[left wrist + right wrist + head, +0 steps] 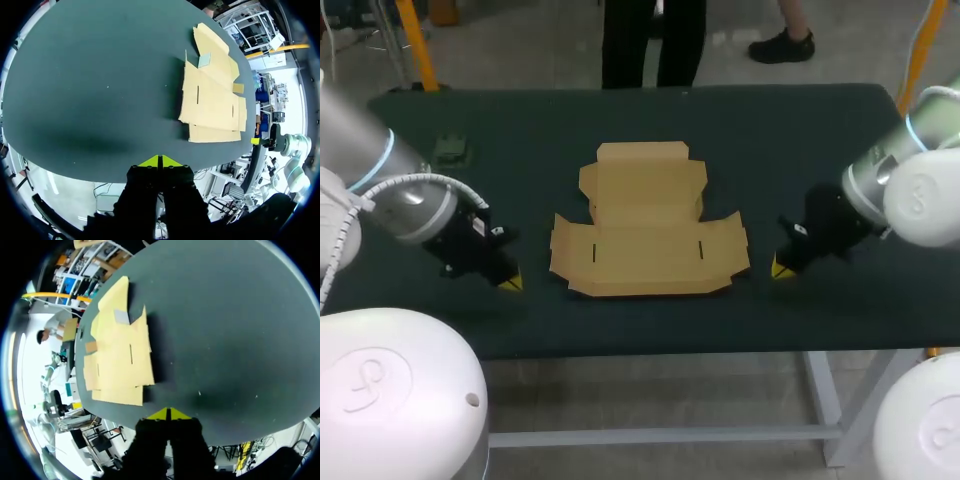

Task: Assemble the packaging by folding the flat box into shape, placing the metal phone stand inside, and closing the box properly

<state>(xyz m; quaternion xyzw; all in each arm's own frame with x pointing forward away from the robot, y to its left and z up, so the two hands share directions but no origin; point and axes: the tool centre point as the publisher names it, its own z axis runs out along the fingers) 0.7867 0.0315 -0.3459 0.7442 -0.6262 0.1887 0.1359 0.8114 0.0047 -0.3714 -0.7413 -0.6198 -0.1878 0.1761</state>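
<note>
Remotely, from the head view, I see the flat cardboard box [648, 235] lying unfolded at the centre of the dark green table [770, 130], its flaps spread out and its narrower panel pointing to 12 o'clock. My left hand [510, 284] sits low over the table at about 8 o'clock from the box, well apart from it. My right hand [780, 268] sits at about 4 o'clock, just beside the box's right flap and not touching it.

In the left wrist view, that hand's yellow tips are pressed together with nothing between them, and the box lies ahead at about 1 o'clock. In the right wrist view, the tips likewise meet on nothing, with the box ahead at about 11 o'clock.

A small dark object [450, 150] rests on the table at 10 o'clock from the box, well apart from it. I cannot tell what it is.
</note>
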